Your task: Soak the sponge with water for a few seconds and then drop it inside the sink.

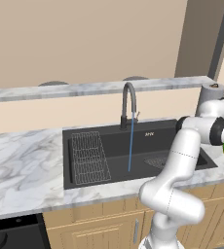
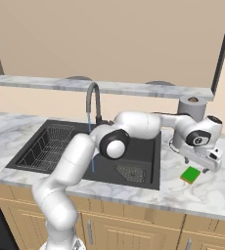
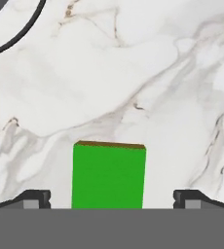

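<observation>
Hand view looks straight down on the small bright green rectangular sponge [image 3: 109, 176], which lies flat on the white marble tabletop [image 3: 133, 73] between the two dark finger tips of the gripper [image 3: 112, 198]; the jaws stand spread wide on either side of it, not touching it. Right base view shows the sponge [image 2: 190, 174] on the tabletop just right of the large dark charcoal sink [image 2: 51, 146], with the gripper [image 2: 201, 167] hanging close above it. A thin blue stream of water [image 1: 131, 146] falls from the curved grey gooseneck faucet [image 1: 127, 102] into the basin, beside the wire grid rack [image 1: 88, 156].
</observation>
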Robot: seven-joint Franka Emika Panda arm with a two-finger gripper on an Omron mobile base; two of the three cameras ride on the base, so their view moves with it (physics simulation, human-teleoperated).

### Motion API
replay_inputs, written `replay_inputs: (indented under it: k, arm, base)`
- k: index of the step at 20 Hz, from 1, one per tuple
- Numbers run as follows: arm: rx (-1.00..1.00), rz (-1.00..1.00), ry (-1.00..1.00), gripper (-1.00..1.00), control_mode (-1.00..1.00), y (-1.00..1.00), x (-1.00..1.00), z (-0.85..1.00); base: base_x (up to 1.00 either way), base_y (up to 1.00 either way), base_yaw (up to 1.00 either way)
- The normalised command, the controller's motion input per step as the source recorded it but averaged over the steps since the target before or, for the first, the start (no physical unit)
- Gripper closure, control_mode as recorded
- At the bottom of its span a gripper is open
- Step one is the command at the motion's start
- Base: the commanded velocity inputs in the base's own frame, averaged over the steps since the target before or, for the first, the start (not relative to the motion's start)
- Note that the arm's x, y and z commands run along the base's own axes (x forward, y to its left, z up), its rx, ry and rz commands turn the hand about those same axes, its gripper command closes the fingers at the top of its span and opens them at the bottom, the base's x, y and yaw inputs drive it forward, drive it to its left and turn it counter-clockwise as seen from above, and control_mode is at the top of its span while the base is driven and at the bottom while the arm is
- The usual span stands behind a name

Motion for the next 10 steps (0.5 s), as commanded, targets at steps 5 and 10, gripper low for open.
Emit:
replay_inputs:
  k: [5, 10]
  arm:
    - [0.00, -0.04, 0.00, -1.00, -1.00, 0.00, 0.00, -0.16]
    - [0.00, -0.04, 0.00, -1.00, -1.00, 0.00, 0.00, -0.15]
  base:
    - [0.00, 0.00, 0.00]
    - [0.00, 0.00, 0.00]
